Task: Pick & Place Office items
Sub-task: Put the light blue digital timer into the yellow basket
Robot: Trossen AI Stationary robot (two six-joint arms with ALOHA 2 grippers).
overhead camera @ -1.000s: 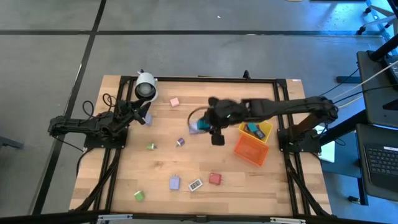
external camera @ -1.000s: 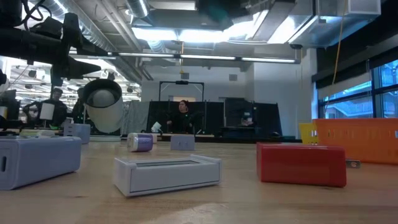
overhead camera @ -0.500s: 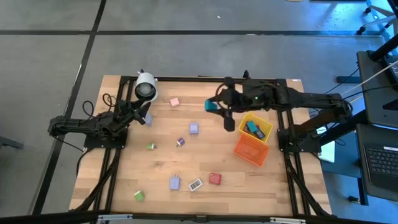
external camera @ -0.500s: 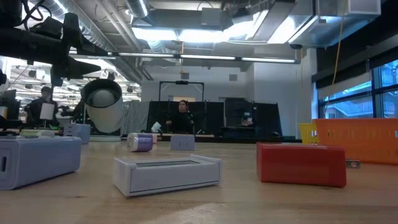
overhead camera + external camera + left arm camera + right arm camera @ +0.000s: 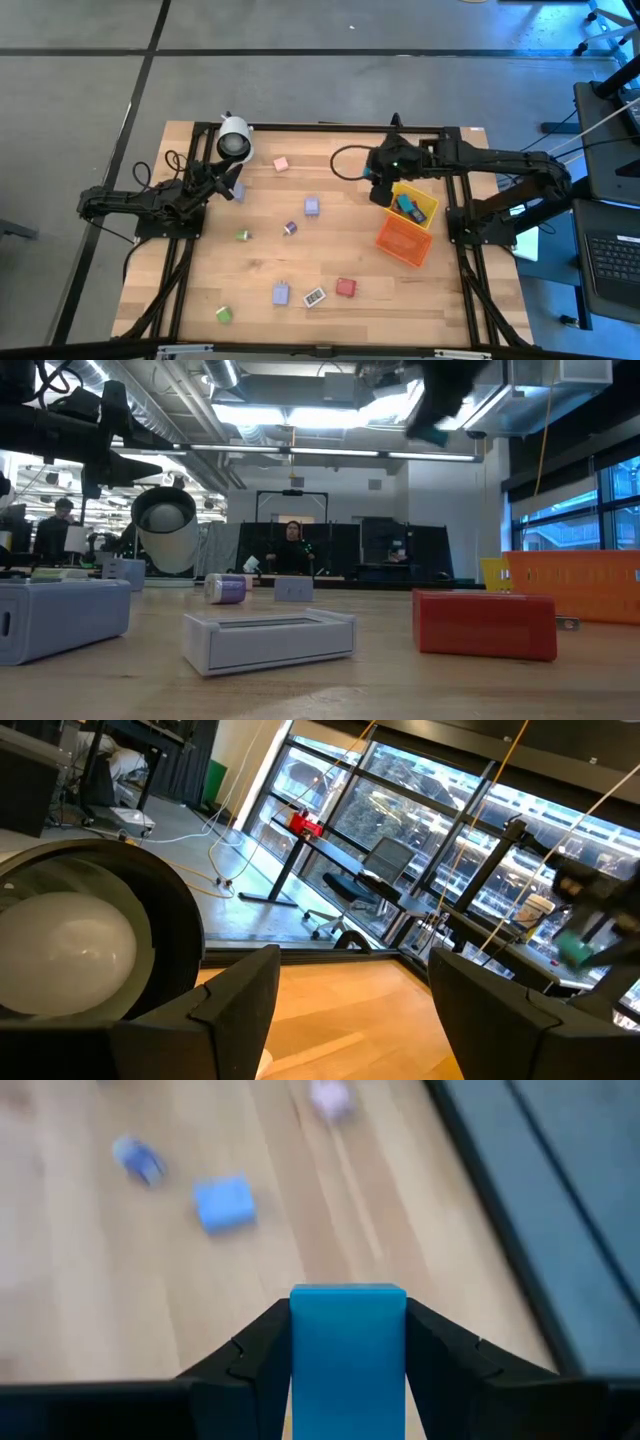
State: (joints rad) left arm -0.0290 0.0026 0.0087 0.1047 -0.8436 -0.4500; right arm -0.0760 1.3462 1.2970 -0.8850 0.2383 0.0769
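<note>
The right tool clamps a teal block by its two flat sides, aloft beside the yellow bin. It looks light, rigid and smooth (likely slippery), so a centred squeeze suits it. The left tool rests released near the tabletop's edge.

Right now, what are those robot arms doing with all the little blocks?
The right gripper is pinching a teal block and carrying it in the air near the yellow bin, which already has a piece inside. The left gripper waits, open, by the white cylinder. More small pieces, like a red block and a lavender block, lie on the wooden table.
</note>
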